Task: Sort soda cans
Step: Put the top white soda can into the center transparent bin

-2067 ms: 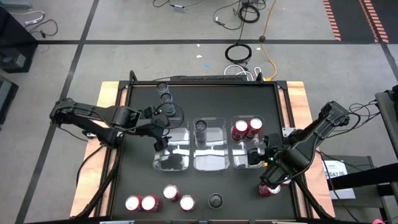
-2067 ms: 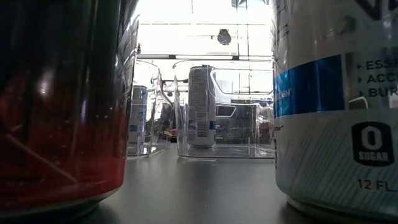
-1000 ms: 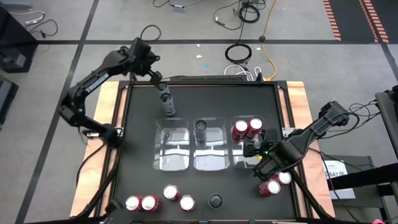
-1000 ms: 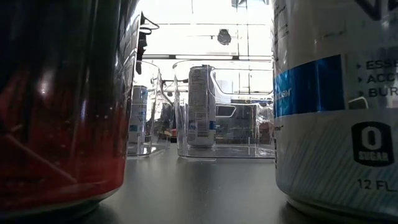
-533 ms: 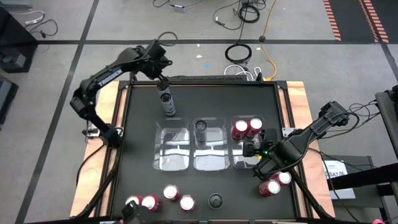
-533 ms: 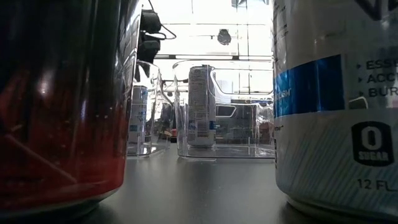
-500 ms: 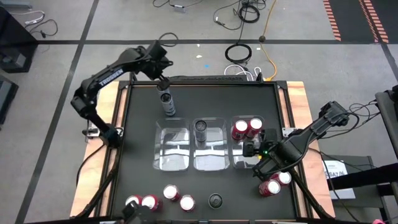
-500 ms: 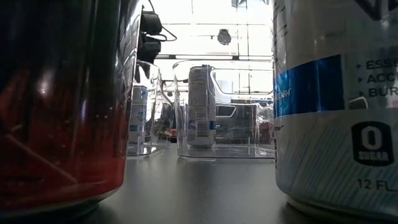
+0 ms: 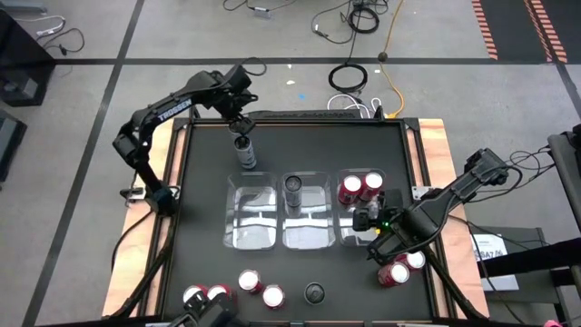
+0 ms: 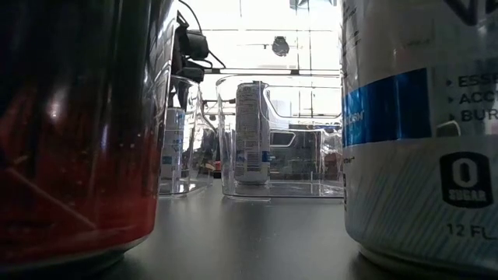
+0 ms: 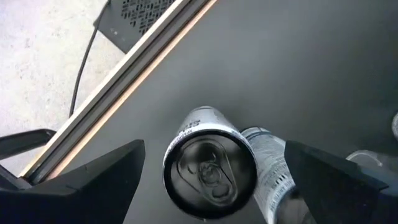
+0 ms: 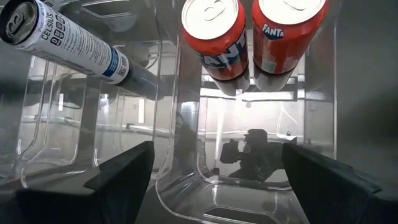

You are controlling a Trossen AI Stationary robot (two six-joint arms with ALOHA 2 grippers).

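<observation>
Two slim grey-topped soda cans (image 9: 243,151) stand upright side by side at the table's far left. My left gripper (image 9: 239,125) hangs open right above them, pointing steeply down. In the left wrist view its fingers stand either side of the nearer can's dark top (image 11: 209,172) without touching it. My right gripper (image 12: 221,180) waits open above the right clear bin (image 9: 361,232), which holds two red cans (image 9: 359,188). One dark-topped can (image 9: 293,186) stands in the middle bin.
The left bin (image 9: 250,218) holds nothing. Several red cans (image 9: 247,282) and a dark can (image 9: 314,292) stand near the front edge, two more red cans (image 9: 400,269) at the near right. A dark shape (image 9: 207,314) I cannot make out shows at the near edge.
My left gripper has moved toward the table's far edge, come down over the two grey-topped cans, and tipped more steeply downward. It has stayed open.
</observation>
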